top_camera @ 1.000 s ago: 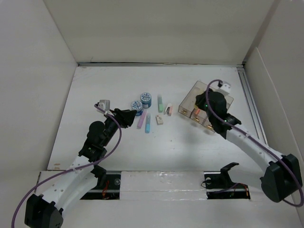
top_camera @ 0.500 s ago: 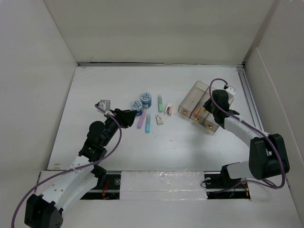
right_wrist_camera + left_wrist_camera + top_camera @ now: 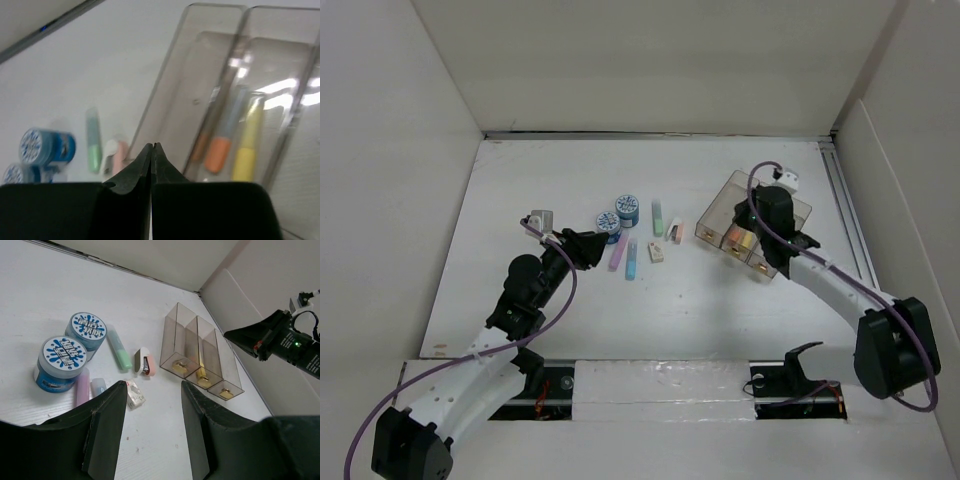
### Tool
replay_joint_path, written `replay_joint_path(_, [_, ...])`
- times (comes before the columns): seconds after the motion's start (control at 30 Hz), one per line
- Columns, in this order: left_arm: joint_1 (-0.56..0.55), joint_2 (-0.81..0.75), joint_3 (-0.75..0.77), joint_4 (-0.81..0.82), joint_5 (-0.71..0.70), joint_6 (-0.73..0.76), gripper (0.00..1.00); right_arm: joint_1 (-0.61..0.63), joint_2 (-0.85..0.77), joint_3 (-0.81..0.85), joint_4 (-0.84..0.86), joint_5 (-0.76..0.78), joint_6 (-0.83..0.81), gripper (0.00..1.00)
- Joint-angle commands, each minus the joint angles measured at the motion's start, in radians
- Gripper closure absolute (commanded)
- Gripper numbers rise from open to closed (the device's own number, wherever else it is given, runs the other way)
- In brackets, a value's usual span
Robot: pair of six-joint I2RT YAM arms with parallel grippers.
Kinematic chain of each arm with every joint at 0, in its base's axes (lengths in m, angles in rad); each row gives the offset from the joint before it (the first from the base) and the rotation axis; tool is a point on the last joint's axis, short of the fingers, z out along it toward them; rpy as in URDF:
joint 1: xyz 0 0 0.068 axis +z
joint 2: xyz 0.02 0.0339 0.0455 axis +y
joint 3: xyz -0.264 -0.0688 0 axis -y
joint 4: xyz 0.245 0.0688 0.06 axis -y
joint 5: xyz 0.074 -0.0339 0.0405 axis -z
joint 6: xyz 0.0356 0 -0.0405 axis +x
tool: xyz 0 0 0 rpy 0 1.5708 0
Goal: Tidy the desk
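Change: the right gripper (image 3: 151,150) has shifted slightly left, still above the tray; the left arm has stayed put.
Desk: the white tabletop (image 3: 720,300) spreads under both arms, walled by white panels.
Tray: clear with three compartments (image 3: 720,208), at the desk's right. An orange highlighter (image 3: 217,152) and a yellow highlighter (image 3: 245,162) lie inside; which compartment is unclear.
Right gripper: fingers pressed together with nothing between them, hovering over the tray.
Left gripper (image 3: 152,385): jaws wide and empty, above the desk near the blue tubs (image 3: 60,362) and a green highlighter (image 3: 119,347).
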Motion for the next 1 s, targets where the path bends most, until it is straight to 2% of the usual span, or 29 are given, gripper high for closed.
replay_joint_path(0.0, [-0.003, -0.012, 0.016, 0.049, 0.022, 0.001, 0.57, 0.135, 0.068, 0.105, 0.094, -0.147, -0.091, 1.00])
replay_joint_path(0.07, [-0.003, -0.012, 0.015, 0.055, 0.022, 0.002, 0.57, 0.209, 0.206, 0.185, 0.042, -0.138, -0.137, 1.00])
replay_joint_path(0.1, [-0.003, -0.011, 0.016, 0.050, 0.019, 0.001, 0.57, 0.265, 0.254, 0.264, -0.017, -0.118, -0.142, 0.92])
replay_joint_path(0.17, [-0.003, -0.012, 0.022, 0.038, 0.022, -0.001, 0.57, 0.304, 0.391, 0.332, -0.051, -0.094, -0.158, 0.75])
replay_joint_path(0.2, [-0.003, -0.015, 0.022, 0.038, 0.026, -0.001, 0.57, 0.315, 0.430, 0.363, -0.079, -0.087, -0.161, 0.62])
replay_joint_path(0.3, [-0.003, -0.026, 0.013, 0.053, 0.023, -0.005, 0.56, 0.327, 0.545, 0.461, -0.114, -0.087, -0.152, 0.49])
replay_joint_path(0.57, [-0.003, -0.046, 0.016, 0.041, 0.026, -0.007, 0.57, 0.327, 0.710, 0.616, -0.156, -0.054, -0.204, 0.47])
replay_joint_path(0.87, [-0.012, -0.032, 0.015, 0.050, 0.026, -0.005, 0.56, 0.327, 0.812, 0.731, -0.240, -0.035, -0.203, 0.50])
replay_joint_path(0.97, [-0.012, -0.030, 0.016, 0.041, 0.017, -0.007, 0.56, 0.336, 0.836, 0.736, -0.245, -0.063, -0.200, 0.54])
